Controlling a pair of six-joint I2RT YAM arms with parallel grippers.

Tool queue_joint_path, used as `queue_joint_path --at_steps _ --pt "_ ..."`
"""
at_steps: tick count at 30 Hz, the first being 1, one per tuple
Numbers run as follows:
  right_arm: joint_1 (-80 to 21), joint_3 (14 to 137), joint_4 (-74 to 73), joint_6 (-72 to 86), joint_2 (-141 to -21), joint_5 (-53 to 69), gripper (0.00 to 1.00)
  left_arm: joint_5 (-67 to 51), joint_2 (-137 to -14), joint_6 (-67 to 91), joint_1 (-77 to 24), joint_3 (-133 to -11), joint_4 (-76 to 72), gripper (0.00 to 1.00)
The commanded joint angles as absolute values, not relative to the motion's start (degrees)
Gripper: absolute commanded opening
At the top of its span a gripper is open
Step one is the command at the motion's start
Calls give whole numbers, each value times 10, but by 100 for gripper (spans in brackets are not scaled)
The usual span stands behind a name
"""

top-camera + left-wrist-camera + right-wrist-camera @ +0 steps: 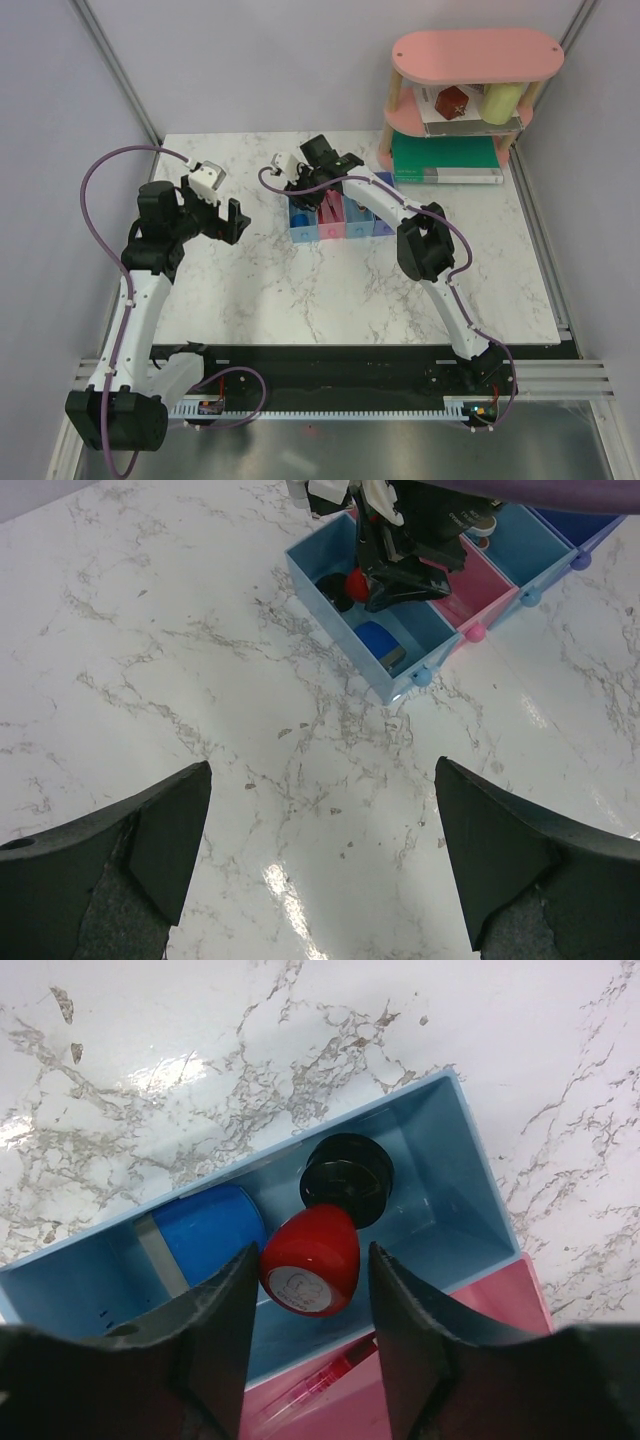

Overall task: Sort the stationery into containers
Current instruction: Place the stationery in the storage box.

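Marble, overhead view: white veined marble-look tabletop (pixel 300 300), glossy and flat, with grey walls close on three sides. The row of four joined plastic bins (pixel 340 222) sits mid-table. A pink two-tier oval shelf (pixel 475 55) and a flat green box (pixel 445 155) fill the far right corner, well apart from my work.
Right arm, overhead: right gripper (pixel 300 190) reaches down over the leftmost bin, the blue rectangular bin (pixel 300 232).
Left wrist view: left gripper (pixel 322 770) has its jaws spread wide with nothing between them, hovering over the marble near the bins' left end (idle, by my reading).
Right wrist view: short red-and-black stub (pixel 312 1265) stands tilted inside the blue rectangular bin, red end toward me and black end lower. It is just beside the rounded blue eraser (pixel 205 1225).
Right jaws: one on either side of the red end, close in. I cannot tell whether they pinch it or stand just clear.
Neighbour: thin red pen (pixel 320 1380) lies in the pink bin (pixel 495 1295).
Handling: I judge the stub light, rigid and smooth, and its rounded red end liable to slip. Across its sides near the middle is the place to hold.
Room: bin walls sit tight around the fingers, so a straight vertical exit seems safest. Glare on the tabletop could hide small items.
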State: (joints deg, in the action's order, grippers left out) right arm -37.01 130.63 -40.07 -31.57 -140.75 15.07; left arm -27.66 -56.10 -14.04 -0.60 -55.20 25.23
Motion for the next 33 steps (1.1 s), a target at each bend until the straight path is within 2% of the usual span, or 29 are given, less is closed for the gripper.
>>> queue_joint_path --at_steps 1,3,8,10,12,16,27,33 --pt "-374 1302 -386 -304 -1406 135 60 -298 -548 -124 -1 -558 249 99" --pt "-374 1300 -385 -302 -1406 133 67 -299 -547 -124 -1 -558 249 99" --pt "-374 1293 -372 -293 -1400 118 75 -304 -543 -120 -1 -554 248 99" --pt "-374 1284 -359 -286 -1394 116 85 -304 -542 -120 -1 -551 248 99" --pt "-374 1275 -351 -282 -1383 113 98 -305 -540 -119 -1 -550 248 99" --pt "-374 1260 -345 -274 -1355 112 98 -306 -541 -120 -1 -553 249 99" --pt "-358 1115 -349 -194 -1143 172 98 -304 -551 -92 15 -584 269 100" --pt "-345 1006 -365 -187 -1019 137 98 -297 -631 -105 15 -697 411 100"
